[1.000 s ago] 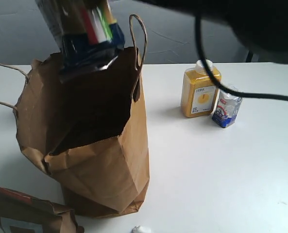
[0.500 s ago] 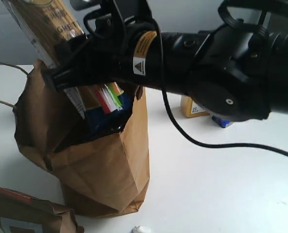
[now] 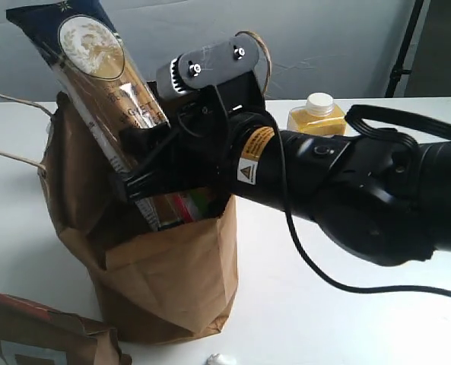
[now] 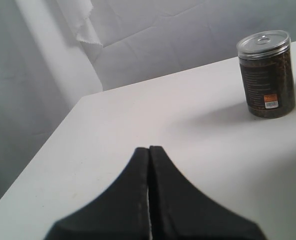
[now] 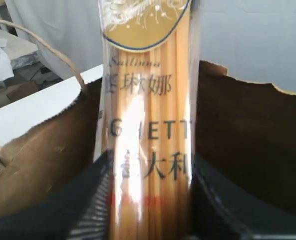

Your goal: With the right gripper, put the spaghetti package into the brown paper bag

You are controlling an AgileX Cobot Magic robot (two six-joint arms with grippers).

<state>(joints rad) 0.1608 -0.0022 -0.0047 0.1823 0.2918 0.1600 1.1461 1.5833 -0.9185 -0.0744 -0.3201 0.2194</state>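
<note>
The brown paper bag [image 3: 164, 274] stands open on the white table, one cord handle on the left and the other at the back right. The spaghetti package [image 3: 103, 91] leans tilted out of the bag's mouth, its lower end inside the bag and its navy top with the gold emblem well above the rim. My right gripper [image 3: 164, 190] reaches in from the right and is opening around the package at the bag's mouth. In the right wrist view both black fingers [image 5: 88, 195] are at the sides of the spaghetti package [image 5: 148, 125], with the brown paper bag [image 5: 247, 145] around it. My left gripper [image 4: 148, 150] is shut, with nothing in it, above the table.
An orange juice bottle [image 3: 316, 114] stands behind the right arm. A brown paper item with red and white print [image 3: 42, 334] lies at the front left corner. A dark jar with a silver lid [image 4: 266, 75] stands on the table in the left wrist view.
The right arm has come down and forward, carrying the package lower, so its lower end now sits deeper in the bag. The arm now hides the small carton by the juice bottle.
</note>
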